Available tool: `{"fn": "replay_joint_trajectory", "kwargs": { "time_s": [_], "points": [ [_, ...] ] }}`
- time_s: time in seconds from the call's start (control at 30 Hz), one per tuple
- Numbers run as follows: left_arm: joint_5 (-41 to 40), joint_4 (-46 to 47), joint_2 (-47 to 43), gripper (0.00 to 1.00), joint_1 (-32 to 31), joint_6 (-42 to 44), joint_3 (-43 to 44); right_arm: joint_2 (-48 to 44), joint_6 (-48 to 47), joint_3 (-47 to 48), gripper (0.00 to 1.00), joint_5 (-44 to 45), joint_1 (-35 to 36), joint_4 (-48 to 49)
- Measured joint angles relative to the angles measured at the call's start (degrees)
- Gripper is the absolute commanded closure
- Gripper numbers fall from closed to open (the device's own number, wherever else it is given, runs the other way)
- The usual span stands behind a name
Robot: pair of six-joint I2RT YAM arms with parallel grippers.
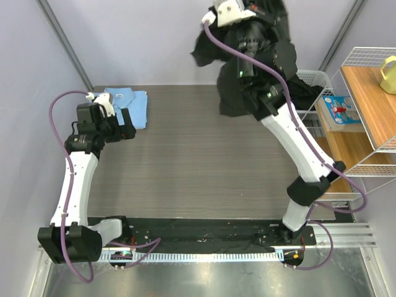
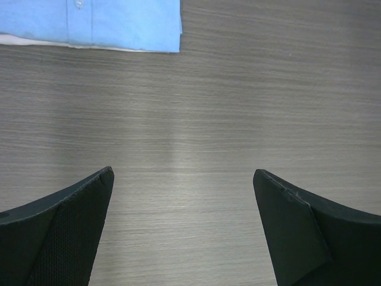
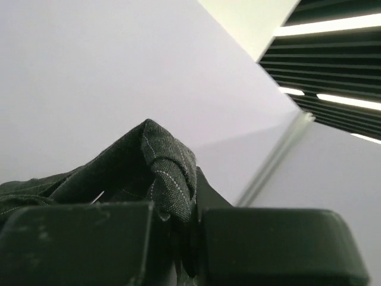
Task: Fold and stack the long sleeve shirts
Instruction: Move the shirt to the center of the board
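Cloth of the dark pinstriped shirt (image 1: 284,59) is pinched in the right gripper (image 3: 178,229), hanging high over the table's (image 1: 204,167) far right corner. The light blue shirt (image 1: 131,105) lies folded at the far left corner, the left gripper (image 2: 183,179) spread wide just beside it. Let the dark one drop from high up onto the table.
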Motion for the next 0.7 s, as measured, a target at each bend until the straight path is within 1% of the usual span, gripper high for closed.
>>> {"fn": "replay_joint_trajectory", "kwargs": {
  "time_s": [0.03, 0.1, 0.13, 0.17, 0.2, 0.23, 0.27, 0.33, 0.37, 0.4, 0.47, 0.57, 0.63, 0.7],
  "points": [
    [-0.1, 0.8, -0.8, 0.0, 0.0, -0.6, -0.7, -1.7, 2.4, -1.8, 0.99, 0.5, 2.1, -1.3],
    [-0.2, 2.0, -2.4, 0.0, 0.0, -1.7, -1.6, -5.2, 10.9, -4.9, 0.99, 2.0, 5.9, -7.2],
    [0.0, 2.3, -3.1, 0.0, 0.0, -1.9, -1.6, -6.4, 15.2, -5.9, 0.9, 2.6, 6.8, -10.9],
    [0.5, 2.4, -3.5, 0.0, 0.0, -1.7, -1.5, -7.9, 20.9, -7.5, 0.73, 2.7, 7.1, -14.9],
    [1.9, 1.8, -3.6, 0.0, 0.0, -1.1, -0.7, -10.1, 27.0, -10.3, 0.35, 2.1, 6.4, -20.0],
    [3.3, 1.4, -3.6, 0.0, 0.0, -0.1, 0.3, -13.0, 32.9, -15.5, 0.21, 0.7, 4.8, -24.0],
    [4.8, 0.9, -3.5, 0.0, 0.0, 1.3, 1.2, -17.2, 38.5, -22.8, 0.02, -2.4, 1.7, -27.7],
    [7.6, -0.1, -3.5, 0.0, 0.0, 3.8, 2.0, -23.9, 46.1, -35.1, 0.0, -7.3, -4.8, -34.9],
    [9.1, -0.7, -3.5, 0.0, 0.0, 5.2, 2.0, -28.4, 49.8, -44.6, 0.0, -10.3, -9.8, -38.4],
    [10.7, -1.7, -3.3, 0.0, 0.0, 7.0, 2.0, -31.3, 51.8, -50.9, 0.0, -11.5, -13.3, -42.5],
    [13.4, -3.8, -2.5, 0.0, 0.0, 10.7, 2.0, -35.0, 54.6, -61.7, 0.0, -14.6, -17.4, -49.5],
    [16.9, -7.5, -0.3, 0.0, -0.1, 18.4, 1.6, -37.2, 56.1, -70.4, 0.01, -22.4, -17.9, -60.5],
    [18.3, -10.5, 2.4, 0.0, -0.5, 24.0, 1.2, -37.9, 56.4, -72.2, 0.0, -28.5, -17.7, -65.9],
    [18.5, -12.7, 5.1, 0.0, -1.1, 28.5, 0.3, -38.9, 56.3, -72.4, 0.0, -34.4, -17.6, -68.8]
  ]
}}
